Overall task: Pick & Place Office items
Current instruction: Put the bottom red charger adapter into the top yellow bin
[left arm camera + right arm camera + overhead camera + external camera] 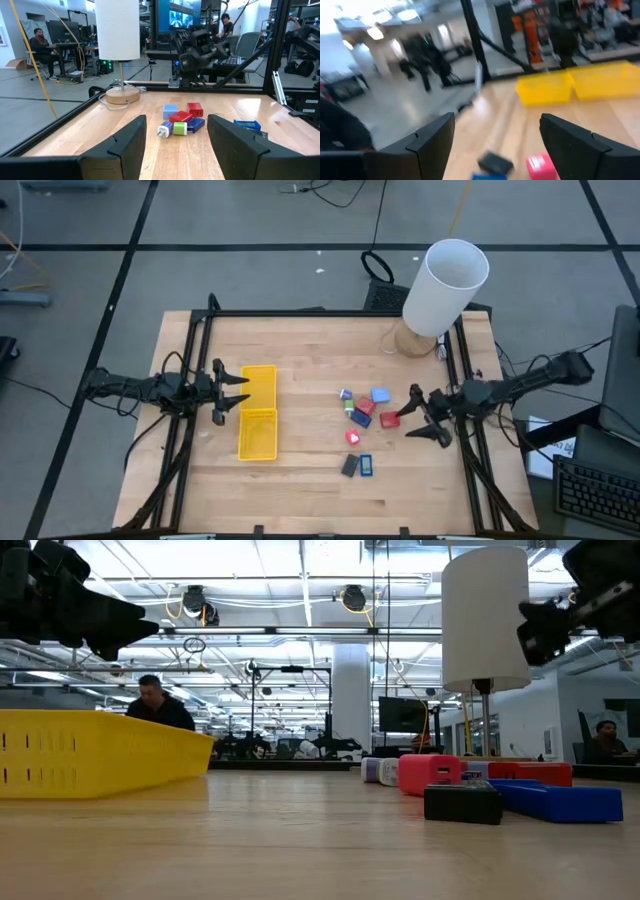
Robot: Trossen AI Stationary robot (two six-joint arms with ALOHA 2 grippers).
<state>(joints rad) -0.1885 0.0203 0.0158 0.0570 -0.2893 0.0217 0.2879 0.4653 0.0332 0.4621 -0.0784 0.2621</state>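
- A pale wooden bench fills the overhead view, with a black frame along its edges.
- A tall white lamp on a round wooden base stands at the far right corner of the bench.
- A long yellow tray with two compartments lies on the left half of the bench; nothing shows inside it.
- The left claw hovers over the tray's left edge, fingers parted, holding nothing.
- The right claw hovers above the bench just right of the small items, fingers spread wide, holding nothing.
- The office items sit in a loose cluster right of centre, well apart from the tray.
- In that cluster, a light blue block lies farthest back, with a small lilac piece to its left.
- A red block sits in the middle, a green piece and a dark blue piece touching or just beside it.
- Another red piece lies nearest the right claw.
- A bright red chunk sits nearer the front.
- A dark grey flat rectangle and a blue flat rectangle lie side by side at the front.
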